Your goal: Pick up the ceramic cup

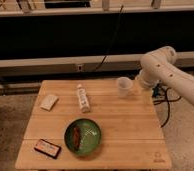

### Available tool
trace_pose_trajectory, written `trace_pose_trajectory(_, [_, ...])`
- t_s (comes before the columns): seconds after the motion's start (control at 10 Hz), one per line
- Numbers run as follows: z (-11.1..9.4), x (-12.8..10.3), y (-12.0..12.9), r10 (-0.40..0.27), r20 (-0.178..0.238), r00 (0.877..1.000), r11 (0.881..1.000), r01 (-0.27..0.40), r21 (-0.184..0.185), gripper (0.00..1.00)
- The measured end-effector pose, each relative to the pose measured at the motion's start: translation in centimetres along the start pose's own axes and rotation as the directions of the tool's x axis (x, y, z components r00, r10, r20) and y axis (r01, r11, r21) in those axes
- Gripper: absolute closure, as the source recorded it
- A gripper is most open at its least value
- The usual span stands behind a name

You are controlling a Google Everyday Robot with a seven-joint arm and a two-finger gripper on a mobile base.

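Bent arm (176,81) — pincer (139,83) low at its tip

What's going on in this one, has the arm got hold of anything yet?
A white robot arm reaches in from the right toward the ceramic cup, which stands upright near the far right corner of the wooden table. The gripper is close beside the cup on its right, and the cup is not lifted. Whether they touch cannot be told. A white tube, a green bowl, a pale packet and a dark packet lie apart from it.
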Motion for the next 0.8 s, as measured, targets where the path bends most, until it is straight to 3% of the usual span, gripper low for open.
trace_pose_trajectory(0.8, [2.7, -2.3, -1.9, -0.115, 0.006, 0.993, 0.993, 0.115, -0.004, 0.20])
